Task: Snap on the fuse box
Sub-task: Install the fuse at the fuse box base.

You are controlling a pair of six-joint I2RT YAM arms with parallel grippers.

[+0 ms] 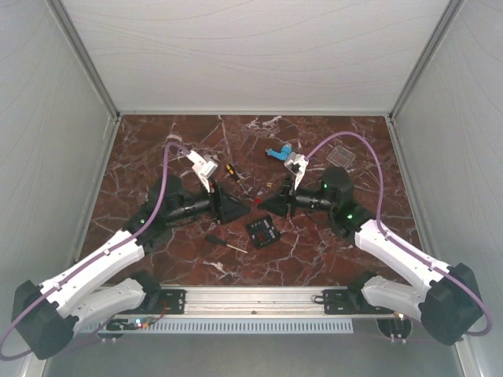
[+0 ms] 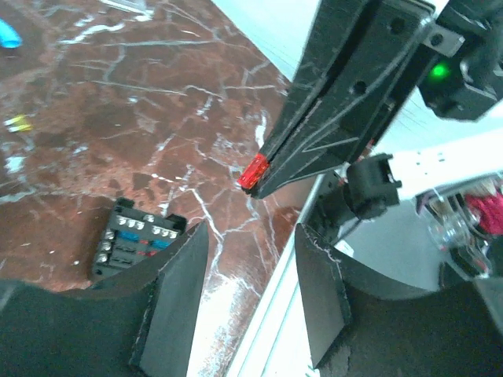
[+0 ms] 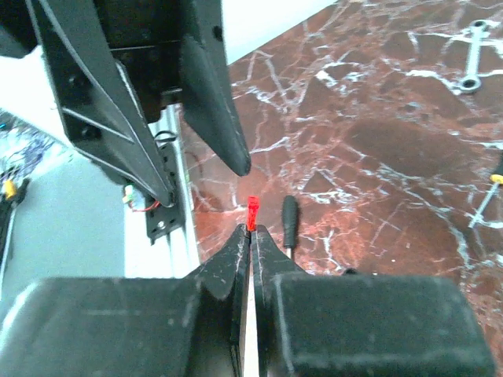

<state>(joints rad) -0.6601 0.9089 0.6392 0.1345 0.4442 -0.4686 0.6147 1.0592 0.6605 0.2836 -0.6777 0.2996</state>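
Top view's evenly lit with soft light from above. The white walls [image 1: 259, 55] wash out around 12 o'clock, and there are barely any shadows. Left wrist cam is rough: blown-out white at 3 o'clock, a glare streak on the marble table [image 2: 157, 133] near 6, and the left gripper [image 2: 251, 232] is blurry. Right wrist cam is crisper, but the red fuse [image 3: 252, 210] is oversaturated and the right gripper [image 3: 251, 230] goes soft at 6.

From above I see the fuse box [image 1: 263, 231] lying face up on the marble table [image 1: 141, 157]. The left gripper [image 1: 244, 206] and right gripper [image 1: 265, 203] are just behind it, their tips nearly meeting with a small red piece [image 1: 257, 201] between them. A black-handled screwdriver [image 1: 215, 239] lies just left of the box, while a light-blue piece [image 1: 280, 151] and a clear cover [image 1: 340, 156] sit well behind it, the cover further right.
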